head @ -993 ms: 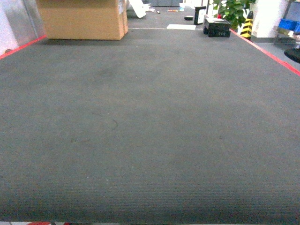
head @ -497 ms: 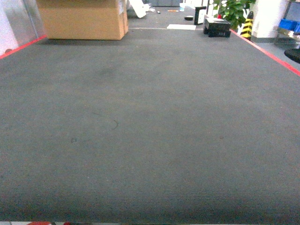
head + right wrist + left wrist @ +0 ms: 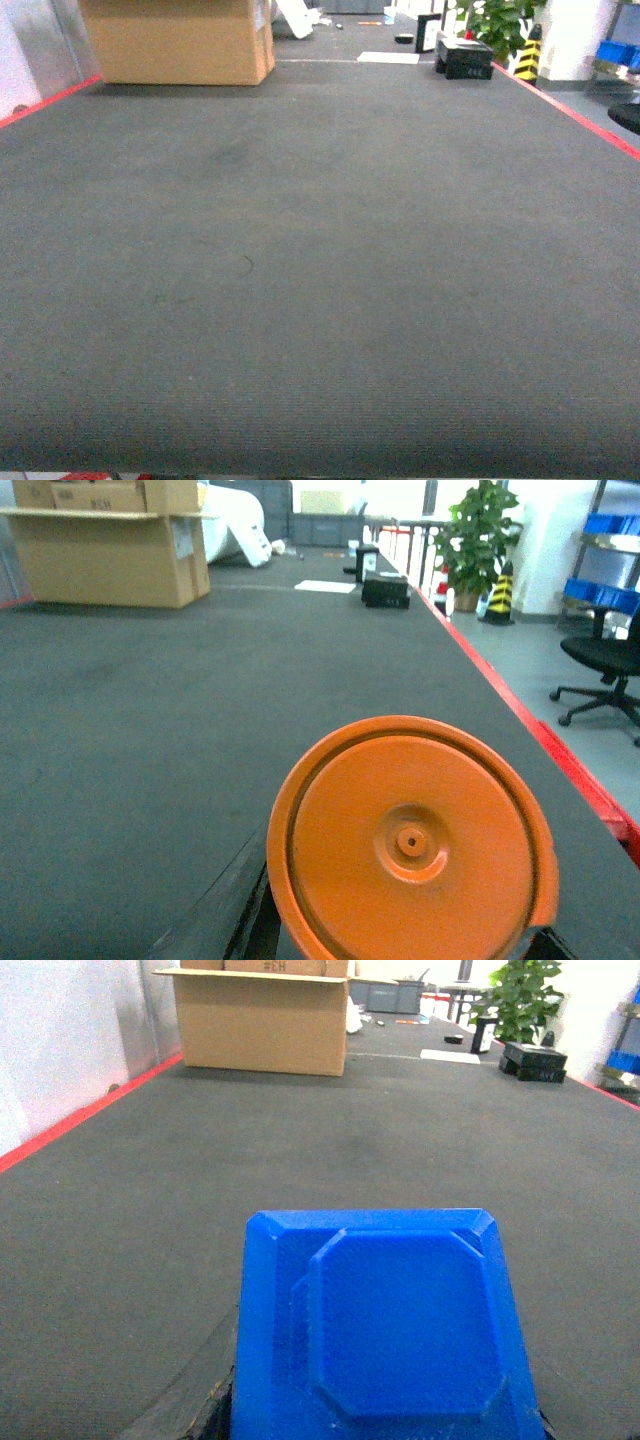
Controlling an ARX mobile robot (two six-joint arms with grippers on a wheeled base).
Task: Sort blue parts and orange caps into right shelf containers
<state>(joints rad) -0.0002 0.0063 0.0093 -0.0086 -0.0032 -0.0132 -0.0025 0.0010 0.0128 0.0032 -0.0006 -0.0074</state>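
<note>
Left gripper's view — blue part; right's — orange cap.

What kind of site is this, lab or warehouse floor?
Probably a workshop or warehouse-style test area: dark carpet edged in red tape, a big cardboard box, and shelving with blue bins beside an office chair.

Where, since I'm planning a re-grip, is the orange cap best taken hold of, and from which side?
Probably by its rim. The orange cap faces the right wrist camera as a flat round disc with a raised edge and only a tiny centre nub, so come face-on and pinch two opposite edges.
</note>
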